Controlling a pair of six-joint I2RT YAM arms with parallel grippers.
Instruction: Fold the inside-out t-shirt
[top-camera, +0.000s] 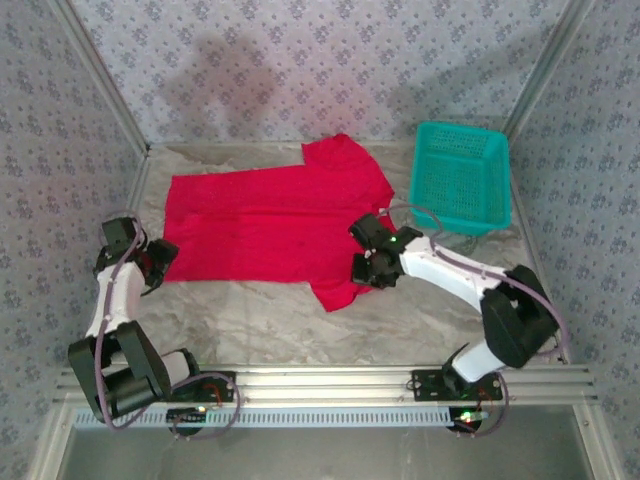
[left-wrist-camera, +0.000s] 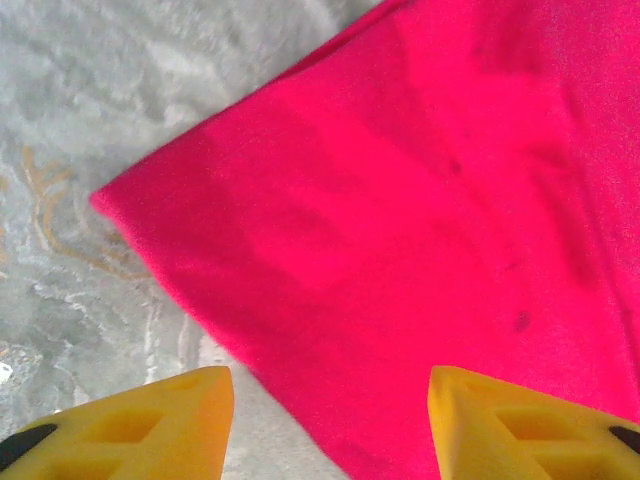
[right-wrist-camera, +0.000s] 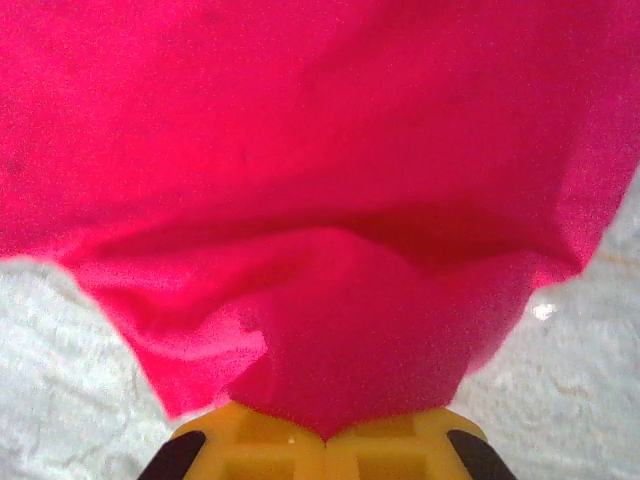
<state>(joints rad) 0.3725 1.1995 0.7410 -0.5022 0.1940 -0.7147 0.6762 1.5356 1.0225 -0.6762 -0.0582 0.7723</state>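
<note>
As the t-shirt is held clamped for flattening in the right gripper, its corner must next be seized by the parted left gripper.

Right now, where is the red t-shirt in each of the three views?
Top external: t-shirt spread at the middle of the table.
Left wrist: its corner at centre and right, beyond the open left end effector.
Right wrist: its cloth across the top, pinched by the right end effector.
Shared landmark: the grey marbled table.
</note>
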